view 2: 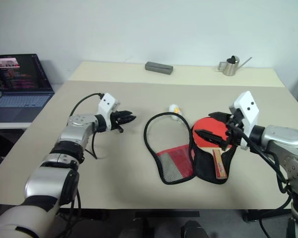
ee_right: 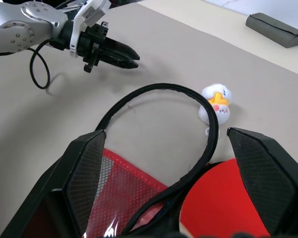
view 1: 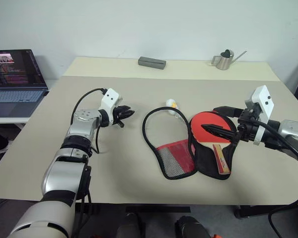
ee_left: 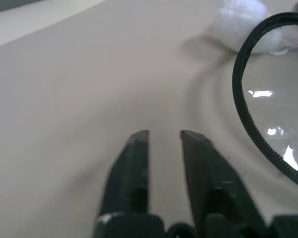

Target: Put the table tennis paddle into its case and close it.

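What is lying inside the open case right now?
The table tennis paddle lies on the right half of the case, red face up, handle toward the robot. The right hand covers part of the blade.

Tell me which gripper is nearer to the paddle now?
The right. The right gripper hangs open just above the table tennis paddle, which lies in its case. The left gripper is off to the left, beyond the case's open flap.

light: bright, even | shadows: soft | left wrist view: blurred
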